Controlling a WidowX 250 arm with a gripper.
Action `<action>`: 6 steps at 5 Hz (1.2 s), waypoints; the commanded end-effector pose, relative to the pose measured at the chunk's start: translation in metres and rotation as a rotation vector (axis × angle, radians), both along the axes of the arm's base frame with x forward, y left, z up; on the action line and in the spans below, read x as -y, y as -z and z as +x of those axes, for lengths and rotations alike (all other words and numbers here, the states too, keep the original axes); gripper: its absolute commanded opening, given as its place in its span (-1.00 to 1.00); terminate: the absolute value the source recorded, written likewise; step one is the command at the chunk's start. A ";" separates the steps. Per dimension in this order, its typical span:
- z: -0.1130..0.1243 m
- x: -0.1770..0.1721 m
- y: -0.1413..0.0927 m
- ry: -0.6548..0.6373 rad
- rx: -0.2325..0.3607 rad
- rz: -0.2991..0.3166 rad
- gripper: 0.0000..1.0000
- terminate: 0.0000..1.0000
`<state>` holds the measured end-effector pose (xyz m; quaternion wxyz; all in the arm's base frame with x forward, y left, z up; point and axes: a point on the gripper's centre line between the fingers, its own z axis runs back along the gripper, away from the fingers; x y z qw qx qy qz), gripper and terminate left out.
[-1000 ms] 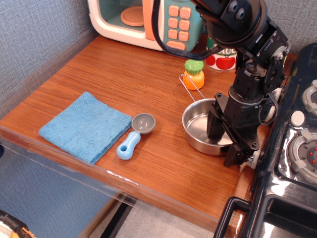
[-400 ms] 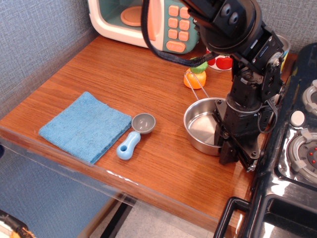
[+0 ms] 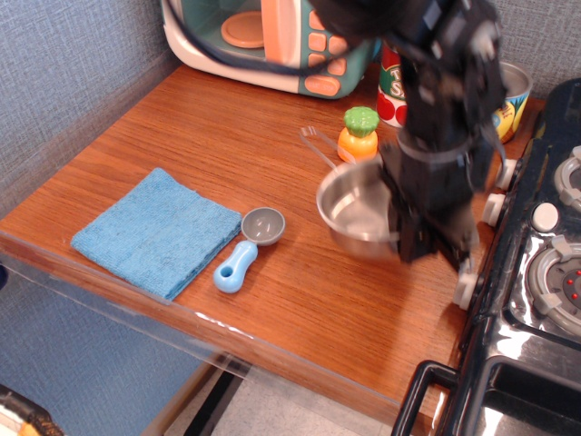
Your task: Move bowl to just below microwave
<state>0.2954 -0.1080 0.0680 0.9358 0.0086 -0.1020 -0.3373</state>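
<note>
Wooden tabletop (image 3: 227, 154) lay beneath the bowl (image 3: 357, 213), jaws clamped on its right rim, microwave (image 3: 272, 41) far-left.

The gripper (image 3: 410, 238) clamps the right rim of the bowl (image 3: 356, 216), whose thin handle points toward the microwave (image 3: 272, 41). Left of the bowl lie a grey scoop (image 3: 249, 247) and, farther left, a blue cloth (image 3: 156, 231)

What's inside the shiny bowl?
The bowl looks empty: only bare shiny metal shows. The gripper covers its right edge, so that bit stays hidden.
</note>
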 end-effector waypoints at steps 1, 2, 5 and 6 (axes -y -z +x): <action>-0.005 -0.077 -0.057 -0.275 0.151 -0.019 -1.00 -1.00; 0.020 -0.125 -0.040 -0.403 0.129 0.070 -1.00 -1.00; 0.077 -0.177 0.012 -0.462 0.019 0.174 -1.00 -1.00; 0.079 -0.182 0.024 -0.465 -0.011 0.187 -1.00 -1.00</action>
